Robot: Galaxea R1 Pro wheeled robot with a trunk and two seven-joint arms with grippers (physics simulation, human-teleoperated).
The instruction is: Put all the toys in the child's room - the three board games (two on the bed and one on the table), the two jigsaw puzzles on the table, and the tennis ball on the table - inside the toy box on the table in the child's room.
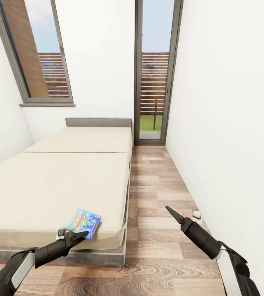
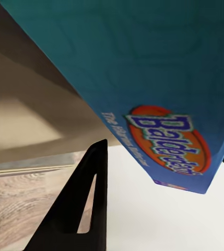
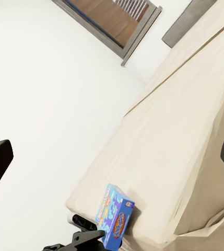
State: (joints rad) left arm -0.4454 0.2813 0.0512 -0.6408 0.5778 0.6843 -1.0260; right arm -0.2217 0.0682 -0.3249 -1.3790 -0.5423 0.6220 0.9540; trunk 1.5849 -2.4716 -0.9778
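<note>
A small blue board game (image 1: 83,223) sits at the near right corner of the bed (image 1: 45,189), tilted and overhanging the foot edge. My left gripper (image 1: 75,235) is shut on its near edge. In the left wrist view the box (image 2: 143,68) crosses just above one dark finger (image 2: 85,204), its orange logo facing the camera. The right wrist view shows the same box (image 3: 114,217) on the beige mattress (image 3: 185,141), with the left gripper (image 3: 85,238) at it. My right gripper (image 1: 171,211) hangs open over the floor beside the bed, holding nothing. The table and toy box are out of view.
A wood-floor aisle (image 1: 160,197) runs between the bed and the white right wall (image 1: 230,144) to a tall glass door (image 1: 156,74). A window (image 1: 37,53) is above the bed's far left. A low grey headboard (image 1: 98,122) stands against the far wall.
</note>
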